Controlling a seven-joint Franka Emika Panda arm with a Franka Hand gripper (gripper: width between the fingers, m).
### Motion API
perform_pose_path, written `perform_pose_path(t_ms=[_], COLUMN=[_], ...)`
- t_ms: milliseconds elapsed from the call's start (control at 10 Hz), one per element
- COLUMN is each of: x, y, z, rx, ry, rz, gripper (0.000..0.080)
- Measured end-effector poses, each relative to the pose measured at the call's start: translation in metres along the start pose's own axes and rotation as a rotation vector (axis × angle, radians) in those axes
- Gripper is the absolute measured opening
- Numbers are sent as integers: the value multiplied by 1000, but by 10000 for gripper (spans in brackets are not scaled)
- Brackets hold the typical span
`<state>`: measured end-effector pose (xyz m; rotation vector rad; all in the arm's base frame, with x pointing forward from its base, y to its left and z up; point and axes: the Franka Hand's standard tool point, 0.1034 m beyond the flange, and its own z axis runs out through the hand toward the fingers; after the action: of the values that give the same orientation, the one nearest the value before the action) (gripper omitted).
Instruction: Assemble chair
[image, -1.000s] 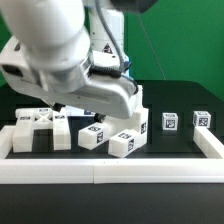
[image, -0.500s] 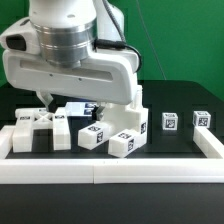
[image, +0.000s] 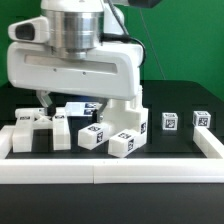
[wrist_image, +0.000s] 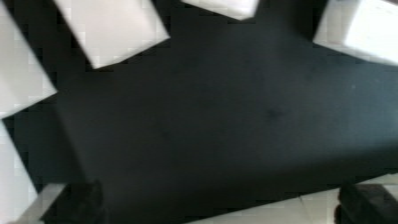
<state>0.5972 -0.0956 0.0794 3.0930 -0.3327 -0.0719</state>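
- Since 1 s ago the arm (image: 75, 70) has swung from a slant to face the exterior view squarely. Its broad white body sits level above the chair parts (image: 40, 128), which lie as before.
- Its wrist looks down on the black counter (wrist_image: 214, 130).
- The claw (wrist_image: 222, 205) is spread wide: 2 dark fingertips (wrist_image: 68, 205) sit far apart, with counter and part of a white rail between them and nothing gripped.
- Most chair parts cluster behind the border rail (image: 110, 172), at the exterior view's left and centre. 2 small cubes (image: 170, 122) stand apart toward its right.
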Motion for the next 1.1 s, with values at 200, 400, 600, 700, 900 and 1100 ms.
perform_pose_path(t_ms=[200, 400, 600, 700, 900, 1100], x=[-14, -32, -31, -31, -37, -64], y=[22, 42, 39, 39, 44, 53], z=[-2, 6, 6, 6, 8, 20], rx=[-2, 14, 14, 13, 21, 20], ry=[69, 48, 50, 49, 46, 38], rz=[-223, -219, -225, -224, -272, -323], gripper=[649, 649, 649, 649, 649, 649])
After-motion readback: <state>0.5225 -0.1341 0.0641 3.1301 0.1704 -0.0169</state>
